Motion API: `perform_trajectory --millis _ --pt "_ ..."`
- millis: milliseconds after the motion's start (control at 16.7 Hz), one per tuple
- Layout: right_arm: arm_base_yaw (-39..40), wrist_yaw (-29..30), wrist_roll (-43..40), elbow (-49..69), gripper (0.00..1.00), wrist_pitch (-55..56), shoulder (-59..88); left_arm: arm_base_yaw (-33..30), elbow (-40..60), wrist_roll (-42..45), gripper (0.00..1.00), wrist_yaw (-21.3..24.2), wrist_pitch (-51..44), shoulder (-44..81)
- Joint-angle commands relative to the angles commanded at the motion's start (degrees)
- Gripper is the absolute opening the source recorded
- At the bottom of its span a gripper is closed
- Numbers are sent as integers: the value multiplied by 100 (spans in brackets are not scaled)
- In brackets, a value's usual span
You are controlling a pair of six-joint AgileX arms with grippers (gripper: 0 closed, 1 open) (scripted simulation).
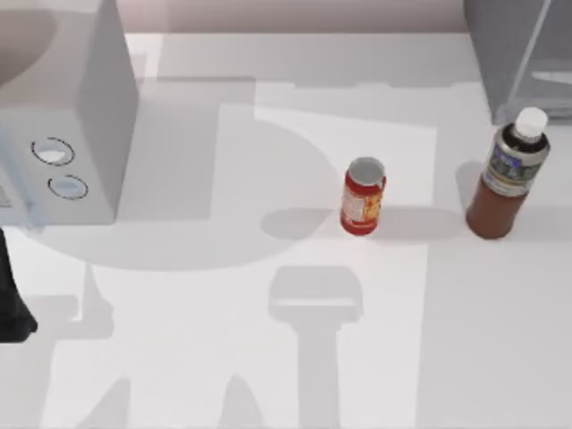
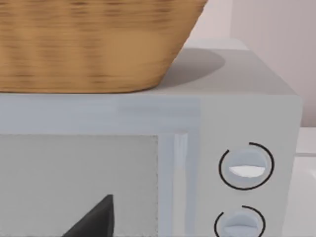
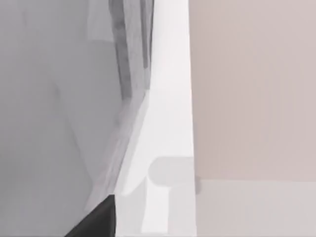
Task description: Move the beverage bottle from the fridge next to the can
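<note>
I cannot tell from any view whether either gripper's fingers are apart or together. The left arm [image 1: 12,299] sits at the table's left edge, beside a white box with 2 round dials [image 1: 67,116]. From the left wrist view, a wicker basket [image 2: 94,44] rests on top of that box.

The bottle [image 1: 507,174] stands upright on the table [image 1: 223,340], just in front of the grey fridge [image 1: 518,54] at the far right corner and outside it. The red can [image 1: 362,197] stands upright to the bottle's left, near but apart.
</note>
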Motion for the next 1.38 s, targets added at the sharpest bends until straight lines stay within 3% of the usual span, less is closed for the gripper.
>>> perform_trajectory --millis 180,360,840,1020,1380 --pt "11 58 55 -51 100 46 -42 0 0 0 100 0 0 0" --pt "561 522 493 -229 100 274 -129 0 0 0 100 0 0 0" --pt "3949 3003 2580 -1194 100 1434 -798 0 0 0 100 0 0 0" --pt "4843 3815 3255 -1534 100 1814 -1071 0 0 0 100 0 0 0" --pt "5192 4157 3570 -1714 100 1989 -1204 0 0 0 100 0 0 0"
